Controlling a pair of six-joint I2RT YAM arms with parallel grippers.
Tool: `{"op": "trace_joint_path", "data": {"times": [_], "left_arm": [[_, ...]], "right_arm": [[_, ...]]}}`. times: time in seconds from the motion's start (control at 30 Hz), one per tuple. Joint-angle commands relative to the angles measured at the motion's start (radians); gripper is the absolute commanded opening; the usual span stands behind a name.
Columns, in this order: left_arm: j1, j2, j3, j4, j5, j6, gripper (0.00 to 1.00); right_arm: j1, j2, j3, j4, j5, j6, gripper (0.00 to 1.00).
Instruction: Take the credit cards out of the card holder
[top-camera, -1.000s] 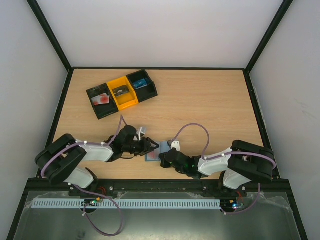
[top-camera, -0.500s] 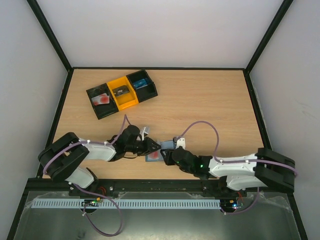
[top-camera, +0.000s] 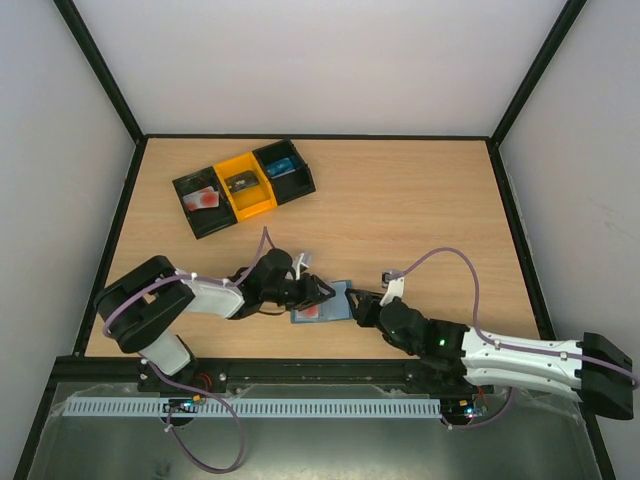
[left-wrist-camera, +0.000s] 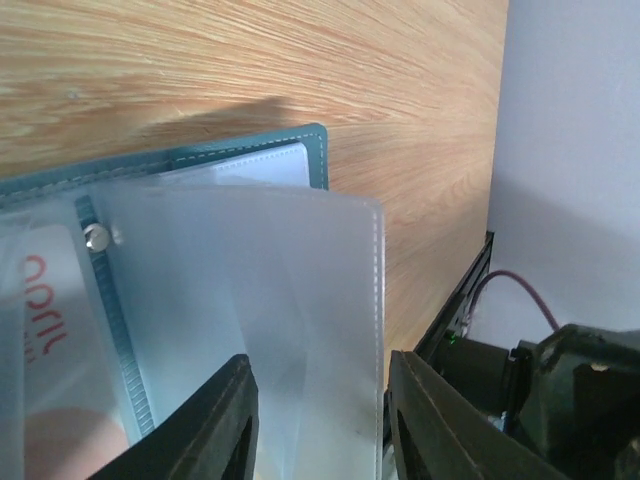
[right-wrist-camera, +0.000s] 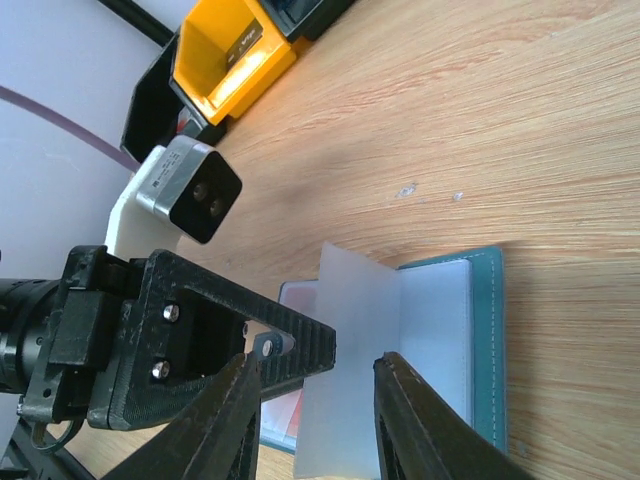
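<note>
In the top view, the card holder (top-camera: 337, 296) lies open on the counter (top-camera: 420, 210) at lower centre. A red card (top-camera: 312, 312) shows in its lower-left panel. The left gripper (top-camera: 318, 291), over it, and the right gripper (top-camera: 360, 305), at its right edge, hide much of it, and their jaws are too small to read here. The tray (top-camera: 243, 185) sits at upper left, well apart.

In the left wrist view, the left gripper (left-wrist-camera: 318, 365) stands narrowly parted. A translucent plastic sleeve (left-wrist-camera: 300, 270) lies between its fingers, unclamped. Red lettering at the left edge is cut off.

In the right wrist view, the right gripper (right-wrist-camera: 318, 365) is also slightly parted, with the lifted plastic sleeve beyond its fingers. The frame cuts off the card holder's lower end.
</note>
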Motion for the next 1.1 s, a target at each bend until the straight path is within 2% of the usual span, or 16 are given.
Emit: {"op": "trace_joint_path", "data": {"times": [0.0, 0.13, 0.23, 0.37, 0.53, 0.77, 1.07], "left_arm": [[-0.004, -0.013, 0.030, -0.014, -0.011, 0.026, 0.43], [-0.004, -0.047, 0.034, -0.052, -0.029, 0.051, 0.51], [-0.003, -0.071, 0.032, -0.067, -0.038, 0.062, 0.53], [-0.004, -0.080, 0.028, -0.058, -0.039, 0.064, 0.53], [-0.009, -0.027, 0.026, 0.028, -0.009, 0.024, 0.53], [-0.027, -0.013, 0.042, 0.094, 0.009, 0.004, 0.47], [0.012, -0.174, 0.013, -0.093, -0.077, 0.080, 0.46]], "right_arm": [[-0.003, -0.053, -0.019, -0.064, 0.062, 0.021, 0.32], [-0.003, -0.050, -0.013, -0.065, 0.053, 0.015, 0.33], [-0.003, -0.032, -0.009, -0.051, 0.044, 0.014, 0.33], [-0.003, -0.011, -0.006, -0.032, 0.035, 0.015, 0.33], [-0.003, -0.004, 0.001, -0.028, 0.029, 0.011, 0.33], [-0.003, -0.026, -0.001, -0.039, 0.029, 0.011, 0.33], [-0.003, -0.001, 0.017, -0.022, 0.004, 0.001, 0.33]]}}
